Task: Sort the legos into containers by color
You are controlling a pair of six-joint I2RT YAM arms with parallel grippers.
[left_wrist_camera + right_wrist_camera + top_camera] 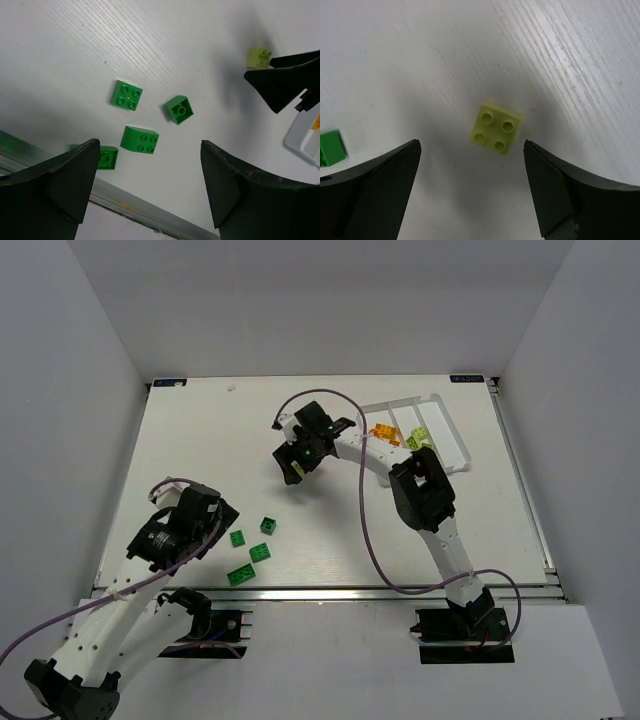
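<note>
- Green bricks (126,95), four of them, lie loose on the near-left desk (200,440), not yet sorted; the left end effector (150,147) hovers above them, spread and empty.
- One pale yellow-green brick (496,127) sits mid-desk under the spread right end effector (471,143), probably its next pick.
- At far right, the white tray (450,435) holds several orange bricks (383,432) and yellow-green ones.
</note>
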